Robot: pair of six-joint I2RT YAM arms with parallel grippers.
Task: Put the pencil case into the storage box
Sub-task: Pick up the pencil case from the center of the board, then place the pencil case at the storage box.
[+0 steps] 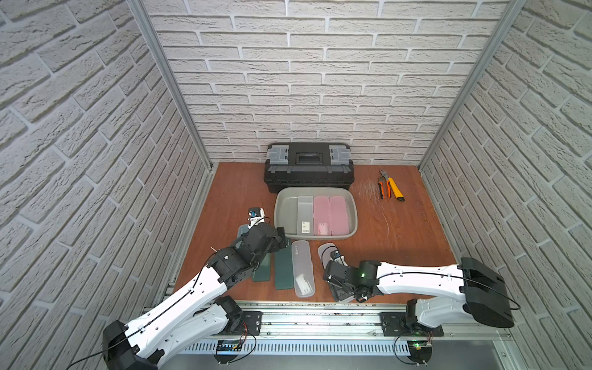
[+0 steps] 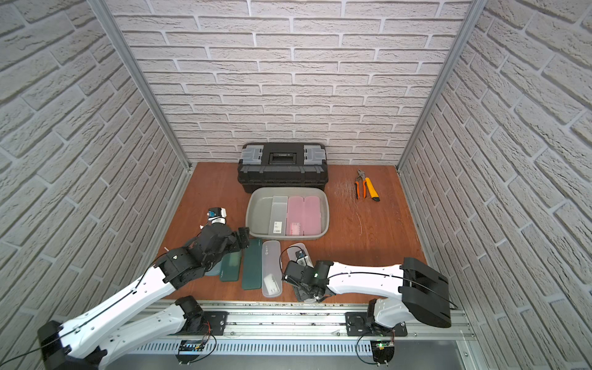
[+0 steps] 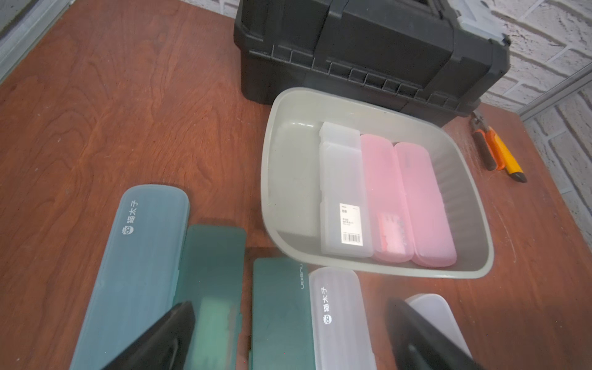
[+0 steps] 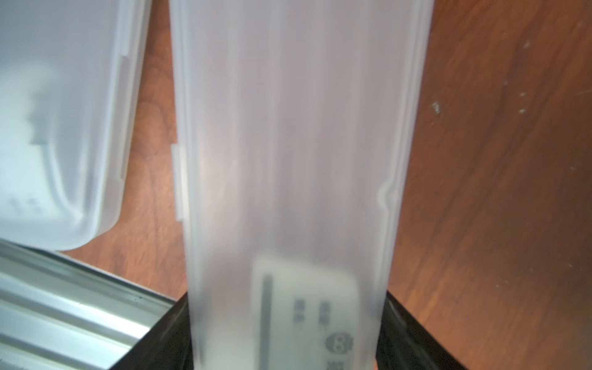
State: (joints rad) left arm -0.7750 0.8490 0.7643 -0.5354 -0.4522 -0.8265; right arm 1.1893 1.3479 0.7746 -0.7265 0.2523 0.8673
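Currently clamping frosted pencil case in right gripper, pinched at both long sides, outside storage box, in front of its near wall. Holding left gripper spread wide, empty, above green cases front-left of storage box.

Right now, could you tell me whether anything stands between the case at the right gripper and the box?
Nothing visible does. Only bare table separates the case, flanked by the right gripper, from the box. Three other cases lie in its middle and right; its left part is free.
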